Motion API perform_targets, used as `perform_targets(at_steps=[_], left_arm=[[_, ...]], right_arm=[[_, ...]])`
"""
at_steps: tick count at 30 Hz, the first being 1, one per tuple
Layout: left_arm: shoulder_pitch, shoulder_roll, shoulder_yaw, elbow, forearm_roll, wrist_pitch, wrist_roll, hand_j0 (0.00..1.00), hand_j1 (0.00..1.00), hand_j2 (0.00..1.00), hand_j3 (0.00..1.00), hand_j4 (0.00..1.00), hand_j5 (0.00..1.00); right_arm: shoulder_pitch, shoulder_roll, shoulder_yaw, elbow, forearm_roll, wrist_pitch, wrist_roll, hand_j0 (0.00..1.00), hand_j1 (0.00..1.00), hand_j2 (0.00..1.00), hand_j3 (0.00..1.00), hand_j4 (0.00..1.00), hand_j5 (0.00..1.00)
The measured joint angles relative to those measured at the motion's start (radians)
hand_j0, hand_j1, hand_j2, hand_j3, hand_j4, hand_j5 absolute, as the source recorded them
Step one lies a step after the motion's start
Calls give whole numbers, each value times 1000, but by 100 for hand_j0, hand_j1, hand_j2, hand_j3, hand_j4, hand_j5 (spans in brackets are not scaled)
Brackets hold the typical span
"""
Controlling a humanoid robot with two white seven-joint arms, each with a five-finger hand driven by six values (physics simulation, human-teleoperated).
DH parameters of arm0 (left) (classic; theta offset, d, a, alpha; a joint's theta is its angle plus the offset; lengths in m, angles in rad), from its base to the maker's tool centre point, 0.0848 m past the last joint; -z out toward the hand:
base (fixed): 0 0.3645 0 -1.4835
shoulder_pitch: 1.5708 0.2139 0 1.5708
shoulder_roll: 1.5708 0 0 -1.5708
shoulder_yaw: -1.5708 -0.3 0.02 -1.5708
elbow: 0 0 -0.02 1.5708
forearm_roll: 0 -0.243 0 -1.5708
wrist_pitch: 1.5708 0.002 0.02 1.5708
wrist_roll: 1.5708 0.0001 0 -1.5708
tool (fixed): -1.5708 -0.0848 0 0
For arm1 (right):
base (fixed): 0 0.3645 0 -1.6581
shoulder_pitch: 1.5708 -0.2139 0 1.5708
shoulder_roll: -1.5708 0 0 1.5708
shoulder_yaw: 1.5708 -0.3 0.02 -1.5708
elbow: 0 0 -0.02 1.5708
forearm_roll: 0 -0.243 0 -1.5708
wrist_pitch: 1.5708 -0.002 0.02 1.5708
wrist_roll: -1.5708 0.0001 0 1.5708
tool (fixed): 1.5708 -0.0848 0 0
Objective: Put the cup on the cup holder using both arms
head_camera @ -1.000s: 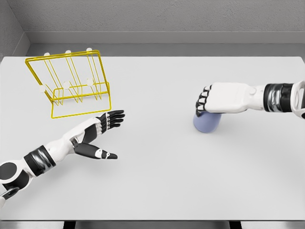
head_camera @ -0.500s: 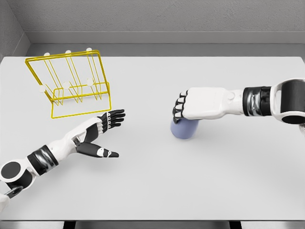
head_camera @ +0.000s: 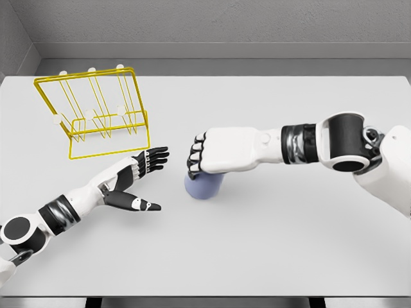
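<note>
A plain white table (head_camera: 270, 256) fills most of the view. Behind its far edge stands a grey textured wall (head_camera: 212, 22), with a second grey wall (head_camera: 11, 48) meeting it at the left corner. Lighting is even and soft.

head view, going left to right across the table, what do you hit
yellow wire cup holder → left hand, open → lavender cup under the right hand, which grips it from above
</note>
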State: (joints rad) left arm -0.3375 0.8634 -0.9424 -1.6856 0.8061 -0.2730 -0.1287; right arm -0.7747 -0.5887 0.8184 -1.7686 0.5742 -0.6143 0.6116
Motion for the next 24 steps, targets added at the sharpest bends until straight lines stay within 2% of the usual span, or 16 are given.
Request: perform_targets(at_steps=[6,8,11,20,24], left_arm=[[0,0,0,6,1,0,0,100,100,100,100,100,100],[-2,0,0,8,1,0,0,100,100,100,100,100,100],[-2,0,0,9,1,0,0,100,100,100,100,100,100],[-2,0,0,13,2,0,0,100,100,100,100,100,100],[-6,0,0,19,2,0,0,100,100,100,100,100,100]], right_arm=[[3,12,19,1,7,0,0,63,63,63,63,63,63],[8,13,22,1,13,0,0,67,67,67,67,67,67],[11,13,25,1,19,1,0,99,99,99,99,99,99],[9,11,22,2,19,1,0,99,99,99,99,99,99],[11,5,-13,2,15,1,0,100,100,100,100,100,100]])
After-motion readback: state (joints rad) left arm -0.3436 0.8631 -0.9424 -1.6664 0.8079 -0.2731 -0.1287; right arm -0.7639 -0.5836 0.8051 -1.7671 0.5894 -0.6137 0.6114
